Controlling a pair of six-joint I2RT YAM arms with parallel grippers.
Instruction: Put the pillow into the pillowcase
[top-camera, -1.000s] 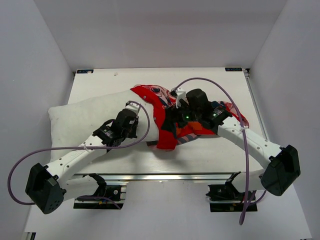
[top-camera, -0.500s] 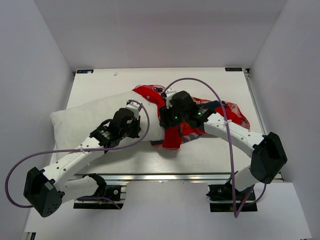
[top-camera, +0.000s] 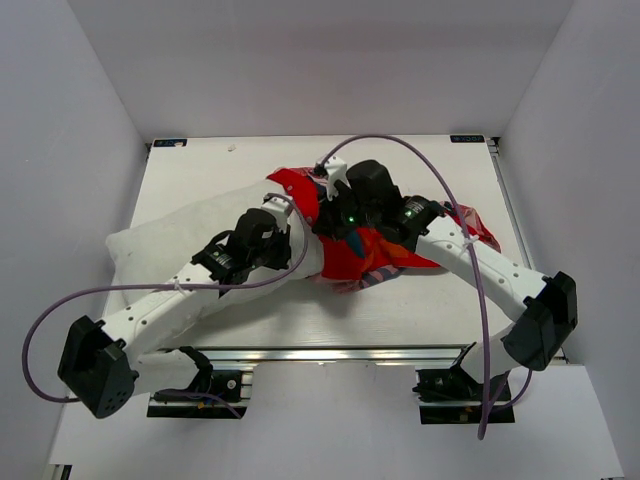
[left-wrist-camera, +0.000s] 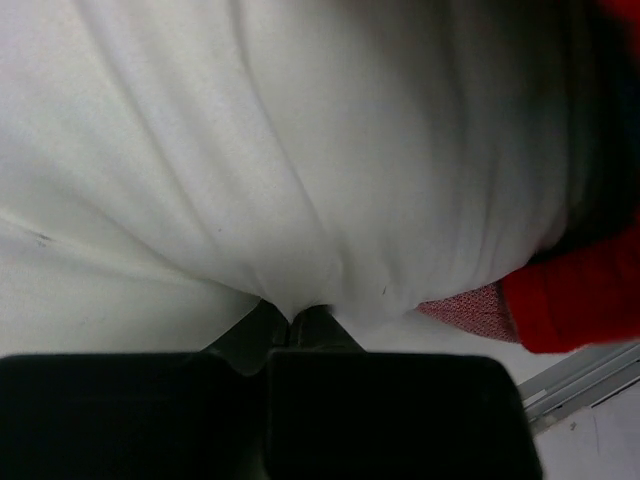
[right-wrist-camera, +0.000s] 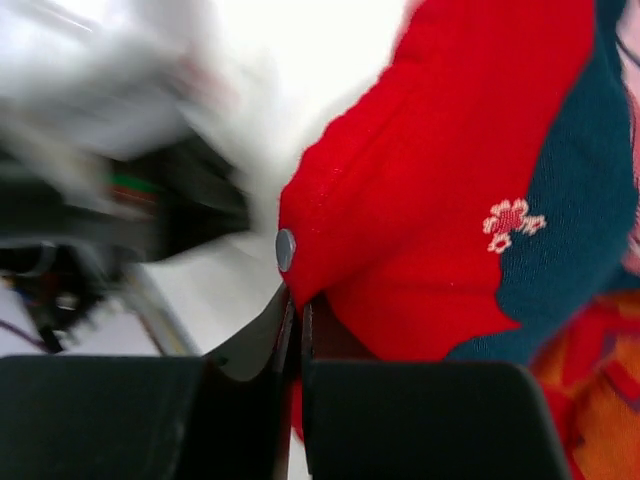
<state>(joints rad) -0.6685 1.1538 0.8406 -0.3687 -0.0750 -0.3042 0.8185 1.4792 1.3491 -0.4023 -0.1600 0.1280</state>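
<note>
The white pillow (top-camera: 170, 240) lies across the left half of the table, its right end inside the mouth of the red pillowcase (top-camera: 375, 255). My left gripper (top-camera: 288, 222) is shut on a pinch of the pillow's fabric (left-wrist-camera: 300, 150), with its jaws pressed together (left-wrist-camera: 295, 316). The pillowcase's red hem (left-wrist-camera: 585, 295) shows just to the right of them. My right gripper (top-camera: 324, 222) is at the pillowcase's opening, shut on the red edge (right-wrist-camera: 430, 180) next to a metal snap (right-wrist-camera: 285, 249). Its jaws (right-wrist-camera: 298, 305) clamp the cloth tightly.
The white table (top-camera: 420, 310) has a metal rail along its near edge (top-camera: 330, 353). Purple cables (top-camera: 420, 160) loop over both arms. The two wrists are close together over the pillowcase's mouth. White walls enclose the table on three sides.
My right gripper has closed on the pillowcase's edge and moved left and farther back with it. My left arm has pushed the pillow to the right, deeper into the case.
</note>
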